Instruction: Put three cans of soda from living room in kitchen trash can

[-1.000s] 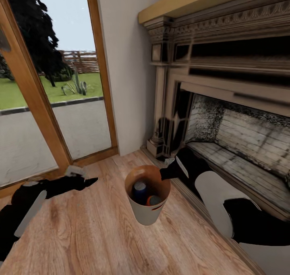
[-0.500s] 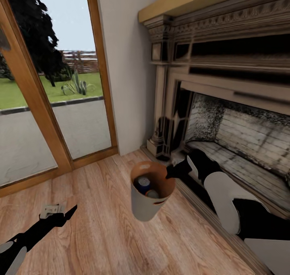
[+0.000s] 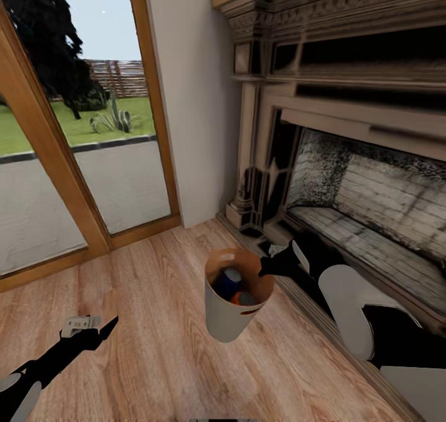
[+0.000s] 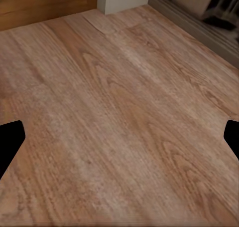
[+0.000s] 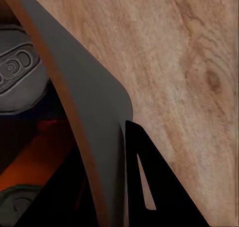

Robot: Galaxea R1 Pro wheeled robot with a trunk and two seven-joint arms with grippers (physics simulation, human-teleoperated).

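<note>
— Where do we find the tash can (image 3: pixel 230 314)?

— In the middle of the head view, tilted and off the wood floor (image 3: pixel 155 323), just in front of the fireplace (image 3: pixel 347 162). Our right gripper (image 3: pixel 267 266) has hold of its far right rim; the jaws are pinched closed on the wall of the bin. In the right wrist view one dark finger (image 5: pixel 154 182) lies against the outside of the grey wall (image 5: pixel 89 112); the other is hidden inside.

— And the sodas?

— We make out a dark blue can (image 3: pixel 230 279) and an orange can (image 3: pixel 243 298) down in the brown interior. Whether a third is there we cannot tell; the rim cuts off most of the inside. The right wrist view shows a grey can top (image 5: pixel 17 72) over a blue body, orange below it, and the edge of another grey top (image 5: pixel 20 202), cropped.

— The left arm?

— Our left gripper (image 3: pixel 93 329) hangs low at the near left over bare floor, well apart from the bin. In its wrist view the two fingertips (image 4: pixel 10 142) barely poke in at opposite edges, jaws spread wide with nothing between them.

— Anything else?

— A glass door (image 3: pixel 74 131) at the far left, showing lawn and paving outside.
</note>
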